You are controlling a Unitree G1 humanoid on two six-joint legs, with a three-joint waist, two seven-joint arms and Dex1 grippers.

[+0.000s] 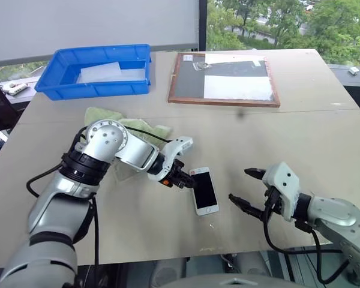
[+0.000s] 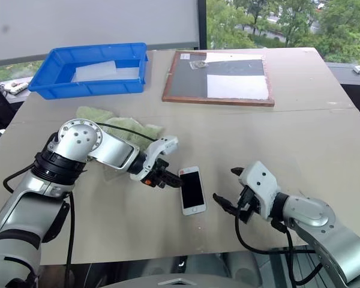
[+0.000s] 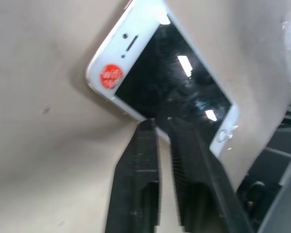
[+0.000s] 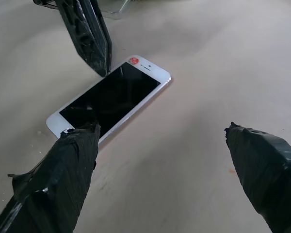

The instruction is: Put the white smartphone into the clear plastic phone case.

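**Left eye view: phone lies flat at lower centre**

Left eye view: the white smartphone [image 1: 204,190] lies screen-up on the table [image 1: 300,138]. Left tool [image 1: 181,178] nearly together at its edge, gripping nothing.

Right wrist view: right tool [image 4: 167,145] fingers stand wide apart, empty.

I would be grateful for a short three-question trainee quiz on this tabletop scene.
1. True or false: the white smartphone lies screen-up on the table.
2. Which hand is nearer the phone's top end? A) left hand B) right hand
3. Fill in: the right hand's fingers are ____ and hold nothing.

Key: 1 true. 2 A; its nearly closed fingers sit at the phone's edge near the red sticker. 3 open.
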